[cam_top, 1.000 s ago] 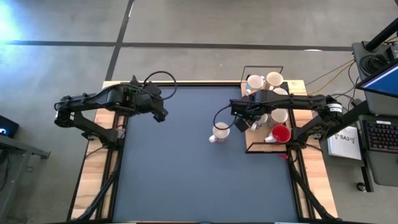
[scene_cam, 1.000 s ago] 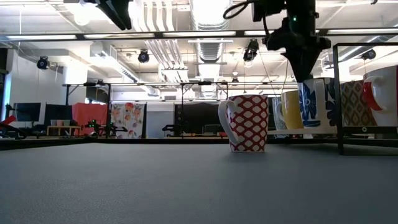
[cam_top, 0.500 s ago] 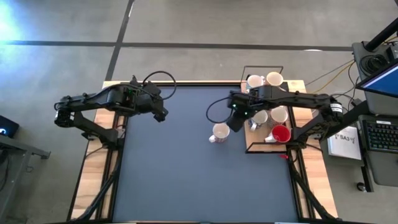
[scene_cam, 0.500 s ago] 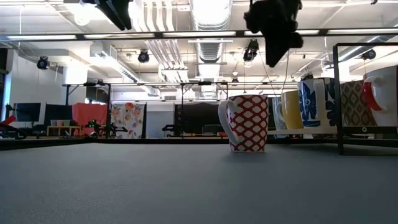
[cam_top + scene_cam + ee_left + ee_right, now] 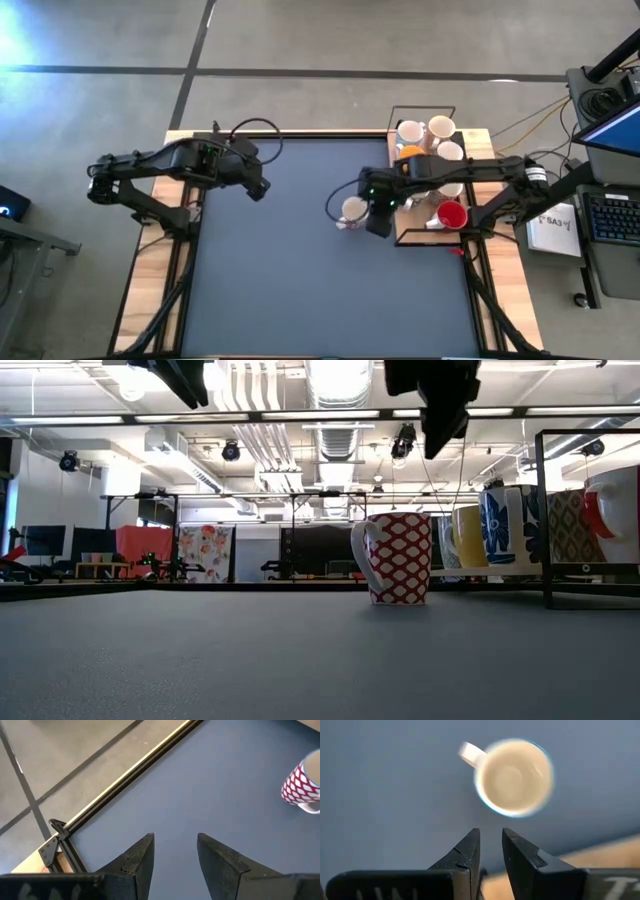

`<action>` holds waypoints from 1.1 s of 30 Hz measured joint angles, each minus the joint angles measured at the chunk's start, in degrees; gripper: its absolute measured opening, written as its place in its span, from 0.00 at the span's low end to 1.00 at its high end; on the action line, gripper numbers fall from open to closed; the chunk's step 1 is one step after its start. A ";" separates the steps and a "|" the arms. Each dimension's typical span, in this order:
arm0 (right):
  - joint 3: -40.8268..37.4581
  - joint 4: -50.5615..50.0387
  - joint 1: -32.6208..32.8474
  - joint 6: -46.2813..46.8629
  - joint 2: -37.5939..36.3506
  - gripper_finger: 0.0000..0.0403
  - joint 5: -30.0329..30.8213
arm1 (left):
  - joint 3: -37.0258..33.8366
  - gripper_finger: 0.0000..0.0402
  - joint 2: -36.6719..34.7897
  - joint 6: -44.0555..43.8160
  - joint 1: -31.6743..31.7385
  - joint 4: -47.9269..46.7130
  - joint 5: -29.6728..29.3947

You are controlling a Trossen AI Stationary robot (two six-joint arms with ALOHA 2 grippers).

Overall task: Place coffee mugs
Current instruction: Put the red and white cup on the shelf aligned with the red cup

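One mug with a red lattice pattern and a cream inside stands upright on its base on the dark mat [image 5: 352, 210] [image 5: 400, 558] [image 5: 515, 776], its handle [image 5: 471, 753] pointing to the table's left. Several more mugs sit in the wire rack at the right: white ones [image 5: 441, 127], an orange one [image 5: 410, 155] and a red one [image 5: 452, 215]. My right gripper [image 5: 378, 217] [image 5: 491, 842] hangs high above the mat just beside the lattice mug, fingers open by a narrow gap, holding nothing. My left gripper [image 5: 258, 188] [image 5: 175, 850] waits open over the mat's far left part.
The black wire rack on a wooden base [image 5: 420, 238] stands at the mat's right edge; its post [image 5: 545, 510] and a row of mugs [image 5: 500, 530] show in the low view. The mat's middle and near part [image 5: 300, 290] is bare. Wooden table edges flank the mat.
My right gripper has risen from over the rack and moved toward the table's left and then its near edge, ending beside the lattice mug. The mug has stayed in place. The left arm has kept still.
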 joint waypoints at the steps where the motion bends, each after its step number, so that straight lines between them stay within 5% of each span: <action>1: 0.00 1.39 0.97 0.36 0.50 0.18 0.00 | 0.00 0.33 0.00 -0.17 -0.29 -0.08 0.03; 12: 0.00 13.26 5.72 7.66 8.79 0.19 2.09 | -0.04 0.33 -0.03 0.90 -4.13 -4.17 0.07; 33: -0.04 11.50 5.67 5.95 12.80 0.22 11.21 | -0.07 0.33 -6.54 4.67 -9.22 -5.47 -0.06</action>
